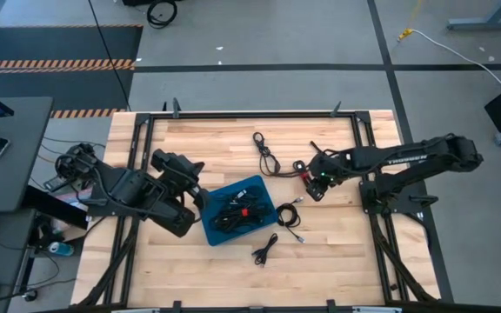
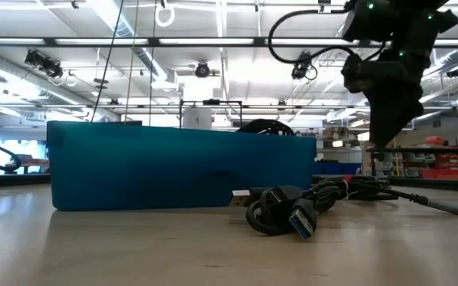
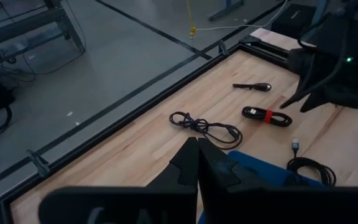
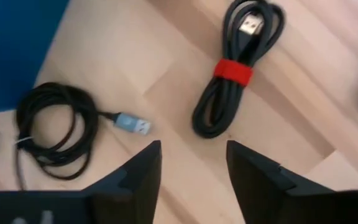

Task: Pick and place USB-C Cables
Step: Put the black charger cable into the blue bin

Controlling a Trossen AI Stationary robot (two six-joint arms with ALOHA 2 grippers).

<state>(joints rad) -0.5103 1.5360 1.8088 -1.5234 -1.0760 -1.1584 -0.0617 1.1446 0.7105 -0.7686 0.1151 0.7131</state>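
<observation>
Pale wooden table (image 1: pixel 233 261) bearing a blue rectangular plastic tray (image 1: pixel 263 184) of coiled black USB-C cables (image 1: pixel 237 211), beside the closed, empty left gripper (image 1: pixel 200 198). Right gripper (image 4: pixel 191 163), fingers spread and empty, hangs above a red-tied black cable bundle (image 4: pixel 235 68); a loose black coil with silver plug (image 4: pixel 58 127) lies just beside it, toward the tray.

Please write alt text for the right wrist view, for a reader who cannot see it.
The right end effector, fingers open, hovers over the wooden table just short of a black cable bundled with a red tie. A loosely coiled cable lies beside it, near the blue tray.
</observation>
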